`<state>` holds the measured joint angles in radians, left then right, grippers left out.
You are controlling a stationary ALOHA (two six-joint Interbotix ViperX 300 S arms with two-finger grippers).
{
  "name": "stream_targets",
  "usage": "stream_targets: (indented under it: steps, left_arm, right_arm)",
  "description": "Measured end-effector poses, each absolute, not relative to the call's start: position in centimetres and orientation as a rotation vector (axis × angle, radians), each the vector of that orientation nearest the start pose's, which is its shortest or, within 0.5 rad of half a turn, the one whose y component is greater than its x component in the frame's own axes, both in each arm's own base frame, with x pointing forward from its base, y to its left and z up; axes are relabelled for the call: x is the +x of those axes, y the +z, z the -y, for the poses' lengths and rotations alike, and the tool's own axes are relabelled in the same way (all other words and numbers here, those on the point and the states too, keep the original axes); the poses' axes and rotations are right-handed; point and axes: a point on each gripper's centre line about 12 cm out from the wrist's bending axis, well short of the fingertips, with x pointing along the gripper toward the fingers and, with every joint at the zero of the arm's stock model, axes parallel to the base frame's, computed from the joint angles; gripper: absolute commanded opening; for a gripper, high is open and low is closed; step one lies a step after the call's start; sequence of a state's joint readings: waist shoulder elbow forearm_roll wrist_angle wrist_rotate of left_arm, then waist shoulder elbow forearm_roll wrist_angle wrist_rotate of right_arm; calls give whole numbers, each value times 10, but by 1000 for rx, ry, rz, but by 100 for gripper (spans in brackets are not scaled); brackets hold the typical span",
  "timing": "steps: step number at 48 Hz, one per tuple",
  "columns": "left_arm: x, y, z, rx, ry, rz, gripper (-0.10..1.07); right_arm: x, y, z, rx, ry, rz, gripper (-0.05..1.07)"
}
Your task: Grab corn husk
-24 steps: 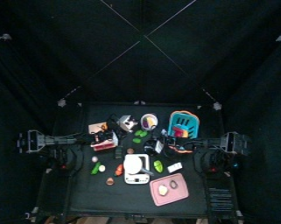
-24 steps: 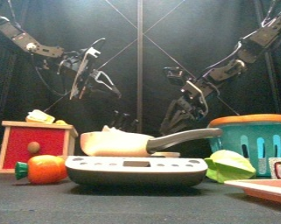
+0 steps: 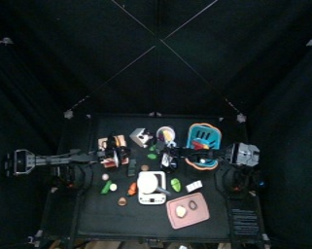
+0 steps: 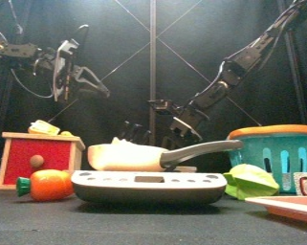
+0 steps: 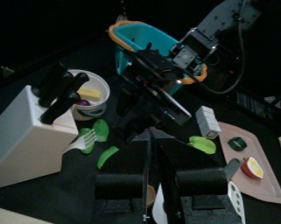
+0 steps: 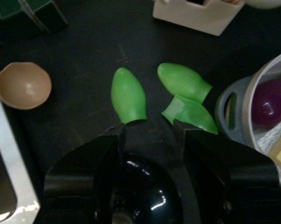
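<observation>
The corn husk is several bright green leaves lying on the black table. In the right wrist view one leaf (image 6: 129, 94) and a second, folded one (image 6: 185, 87) lie just beyond my right gripper (image 6: 154, 133), which hangs open over them with nothing between its fingers. From above, the husk (image 3: 152, 154) is a small green patch beside the right gripper (image 3: 162, 148), reached in past the table's middle. My left gripper (image 5: 149, 140) is shut and raised at the left (image 4: 74, 73); its wrist view shows the husk (image 5: 94, 137) under the right arm.
A teal basket (image 4: 278, 153) stands at the right, a white block (image 5: 31, 122) and a white cup (image 5: 90, 87) by the husk. A brown egg (image 6: 24, 83) lies close. In front are a scale with a pan (image 4: 137, 182), a red box (image 4: 41, 155) and a carrot (image 4: 50, 185).
The right arm has stretched further toward the table's middle and lowered its gripper over the husk. The left arm has drawn back slightly to the left.
</observation>
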<state>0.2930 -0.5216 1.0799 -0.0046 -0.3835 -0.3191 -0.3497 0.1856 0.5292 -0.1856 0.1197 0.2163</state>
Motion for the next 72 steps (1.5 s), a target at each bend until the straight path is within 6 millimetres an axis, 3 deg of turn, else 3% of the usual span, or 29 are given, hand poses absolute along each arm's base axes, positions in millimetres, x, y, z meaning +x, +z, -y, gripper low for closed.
stream_targets:
  steps: [7,17,32,51,72]
  left_arm:
    - [245,237,-73,-318,305,-117,50]
    - [226,213,-65,-322,301,-169,50]
    - [225,215,-64,-320,299,-157,50]
    - [226,216,-65,-320,301,-155,50]
    - [225,215,-65,-320,302,-156,50]
  right_arm:
    - [400,124,154,172,-376,-824,98]
    - [406,117,165,169,-388,-836,101]
    - [417,109,179,159,-404,-858,101]
    - [415,102,192,147,-426,-907,101]
    - [422,95,195,136,-421,-912,101]
